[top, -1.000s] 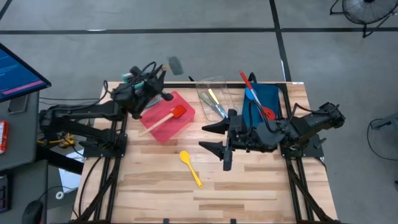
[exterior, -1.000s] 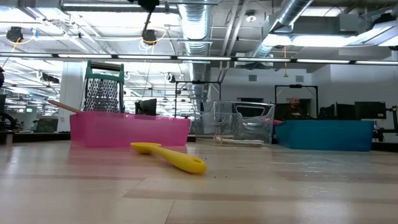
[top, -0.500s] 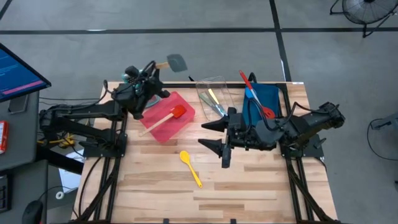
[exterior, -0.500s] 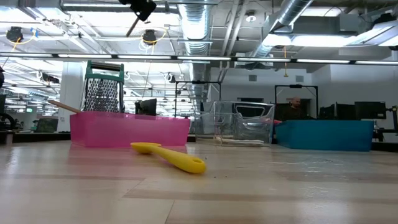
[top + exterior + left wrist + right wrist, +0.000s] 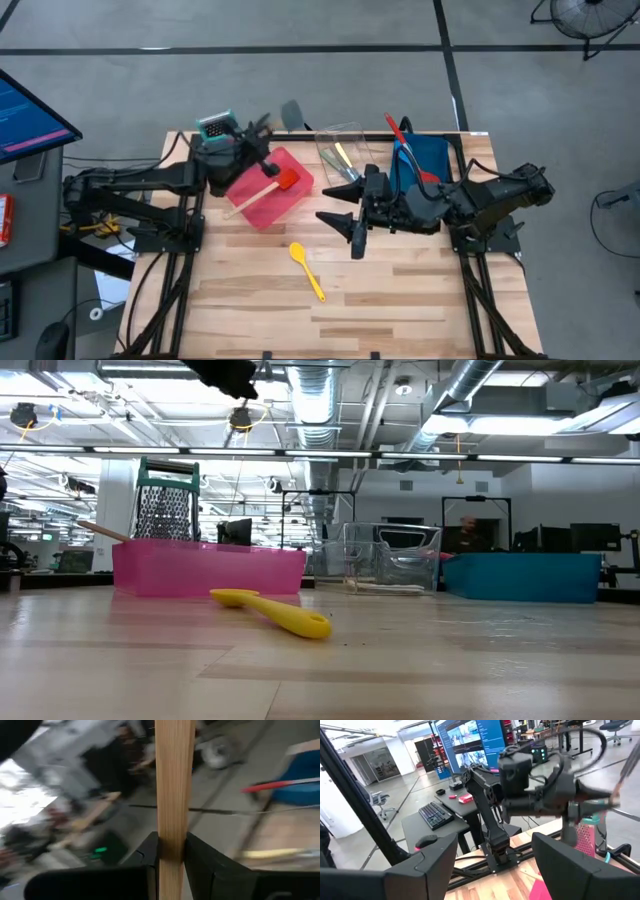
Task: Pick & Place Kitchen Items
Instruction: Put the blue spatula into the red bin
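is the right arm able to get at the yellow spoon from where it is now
Probably yes. The right gripper hangs open high above the table; the yellow spoon lies alone on bare table. The left gripper, shut on the wooden-handled spatula, is well away.

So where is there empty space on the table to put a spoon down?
The wood nearest the front edge, below the yellow spoon, is bare. The far side is crowded: pink tray, clear tray, blue tray and right gripper hovering beside them.
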You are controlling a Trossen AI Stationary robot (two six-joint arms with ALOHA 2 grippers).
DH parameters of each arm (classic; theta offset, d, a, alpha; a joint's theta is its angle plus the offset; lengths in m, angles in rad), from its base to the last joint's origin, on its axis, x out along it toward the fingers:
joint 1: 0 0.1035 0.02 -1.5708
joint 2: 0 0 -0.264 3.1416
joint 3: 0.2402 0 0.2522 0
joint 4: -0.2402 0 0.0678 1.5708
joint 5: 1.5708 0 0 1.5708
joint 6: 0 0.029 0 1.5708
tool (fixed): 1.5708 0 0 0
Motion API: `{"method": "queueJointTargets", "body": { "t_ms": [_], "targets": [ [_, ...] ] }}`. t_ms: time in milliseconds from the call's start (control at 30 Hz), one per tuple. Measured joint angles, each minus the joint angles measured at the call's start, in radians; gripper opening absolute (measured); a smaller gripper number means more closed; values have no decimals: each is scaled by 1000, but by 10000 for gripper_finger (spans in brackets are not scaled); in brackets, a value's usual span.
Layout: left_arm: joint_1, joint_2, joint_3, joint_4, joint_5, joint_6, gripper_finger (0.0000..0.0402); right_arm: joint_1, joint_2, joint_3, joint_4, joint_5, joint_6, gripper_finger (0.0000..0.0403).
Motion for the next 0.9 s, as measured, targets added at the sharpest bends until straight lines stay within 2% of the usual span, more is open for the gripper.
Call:
{"method": "queueJointTargets", "body": {
  "t_ms": [133, 267, 367, 667, 900],
  "targets": [
    [15, -2, 0, -178, 203, -194, 44, 1, 0, 0, 0, 0, 0, 255],
    [51, -12, -1, -379, 428, -454, 44, -3, 0, 0, 0, 0, -1, 255],
    [78, -10, -1, -554, 535, -584, 44, -11, 0, 0, -4, 0, -3, 255],
    [138, 1, -1, -878, 640, -857, 44, -28, 0, 0, -26, 0, -2, 255],
    [181, 52, -1, -1039, 666, -887, 44, -28, 0, 0, -46, -1, 0, 255]
  ]
}}
